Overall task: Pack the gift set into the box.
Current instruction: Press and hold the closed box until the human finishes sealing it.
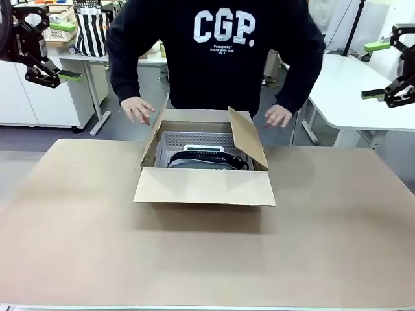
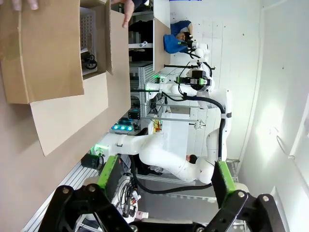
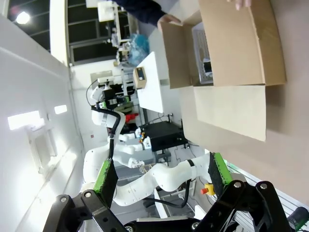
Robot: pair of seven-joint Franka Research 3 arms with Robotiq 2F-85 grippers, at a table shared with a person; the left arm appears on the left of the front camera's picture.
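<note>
The box (image 1: 204, 186) sits open mid-table, its front flap folded out toward me and its side flaps standing up. Inside it lies the gift set (image 1: 207, 160), a dark flat item beside a pale perforated insert, partly hidden by the box walls. A person stands behind the box with one hand (image 1: 137, 109) and the other hand (image 1: 277, 115) hovering just past its far corners. My left gripper (image 1: 65, 52) hangs open high at the left, far from the box. My right gripper (image 1: 375, 70) is open high at the right. The wrist views show the left gripper (image 2: 166, 176) and right gripper (image 3: 161, 174) holding nothing, with the box (image 2: 53, 53) (image 3: 236, 43) far off.
The brown tabletop (image 1: 78, 246) stretches wide around the box. White tables (image 1: 353, 91) and a striped bag (image 1: 91, 32) stand behind the person.
</note>
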